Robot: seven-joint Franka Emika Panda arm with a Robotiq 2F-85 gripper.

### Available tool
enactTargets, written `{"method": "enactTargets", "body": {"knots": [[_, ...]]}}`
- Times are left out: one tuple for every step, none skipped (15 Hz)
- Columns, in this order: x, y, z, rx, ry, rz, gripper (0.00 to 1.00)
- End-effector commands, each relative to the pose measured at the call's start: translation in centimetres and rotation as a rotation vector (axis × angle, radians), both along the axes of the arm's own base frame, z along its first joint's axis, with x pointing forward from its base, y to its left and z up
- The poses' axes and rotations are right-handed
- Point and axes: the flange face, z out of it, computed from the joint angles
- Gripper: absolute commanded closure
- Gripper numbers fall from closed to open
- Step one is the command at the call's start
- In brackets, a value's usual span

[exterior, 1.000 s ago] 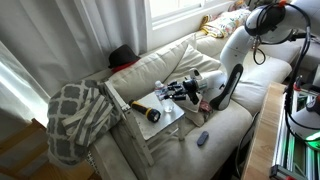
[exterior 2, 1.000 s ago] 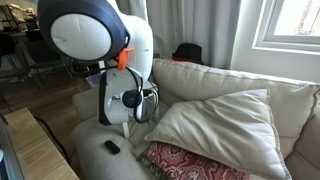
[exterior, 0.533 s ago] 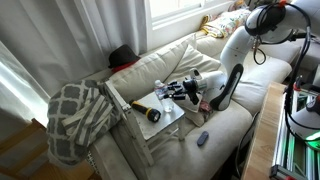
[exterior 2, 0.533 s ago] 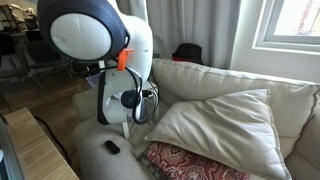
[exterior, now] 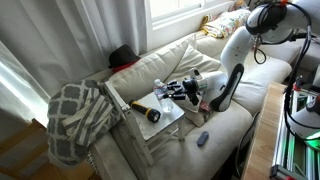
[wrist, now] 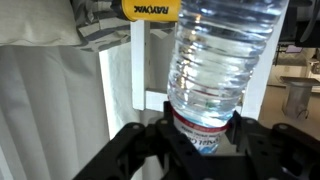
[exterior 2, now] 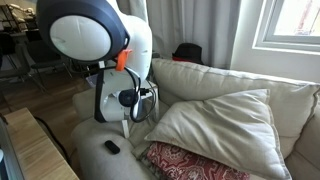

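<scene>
**Claw clamped on water bottle over the sofa**

Wrist view: the claw is closed around a clear water bottle. One finger sits on each side of the labelled band, and both press against the plastic. The label shows red and blue print, too blurred to read. The ribbed body of the bottle reaches away from the claw to the upper edge of the view. It looks see-through, and I can't tell how full it is.

A yellow-and-black tool lies past the bottle at the top edge. Next to the bottle runs a white slat of the small bench. Pale fabric fills the left side of the view.

In an exterior view the white arm reaches down from the right to the sofa seat, with the claw just over the bench top. The tool lies on the bench, near the claw and apart from it. Also in that view:

- A checked blanket hangs over the sofa arm beside the bench.
- A small dark object lies on the seat cushion in front of the bench.
- A red-and-black item sits on the sofa back near the curtain.

In an exterior view from behind the arm, the robot's body hides the claw and the bottle. A big pale pillow leans on the sofa, with a red patterned cushion under its front edge.
</scene>
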Motion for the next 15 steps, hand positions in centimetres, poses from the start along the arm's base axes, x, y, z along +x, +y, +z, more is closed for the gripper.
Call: {"method": "enactTargets", "body": {"knots": [[-0.9,0.1,0.0,0.011,-0.013,0.012,0.76],[-1.0,0.0,-0.5,0.0,-0.012,0.009,0.76],[-1.1,0.0,-0.7,-0.01,-0.015,0.005,0.76],[-1.0,-0.1,-0.7,-0.017,-0.024,-0.007,0.76],[-1.0,-0.1,-0.5,-0.018,-0.028,-0.012,0.76],[-0.9,-0.1,0.1,-0.01,-0.042,-0.023,0.76],[-0.8,0.0,0.5,-0.001,-0.057,-0.035,0.76],[-0.7,0.0,0.9,0.009,-0.065,-0.046,0.76],[-0.7,0.0,1.3,0.019,-0.07,-0.054,0.76],[-0.7,0.2,1.5,0.025,-0.072,-0.057,0.76],[-0.8,0.3,1.4,0.025,-0.068,-0.054,0.76],[-0.9,0.4,1.5,0.027,-0.069,-0.054,0.76],[-1.0,0.4,1.5,0.03,-0.065,-0.051,0.76],[-1.1,0.4,1.2,0.022,-0.061,-0.047,0.76],[-1.3,0.4,0.8,0.013,-0.052,-0.044,0.76]]}}
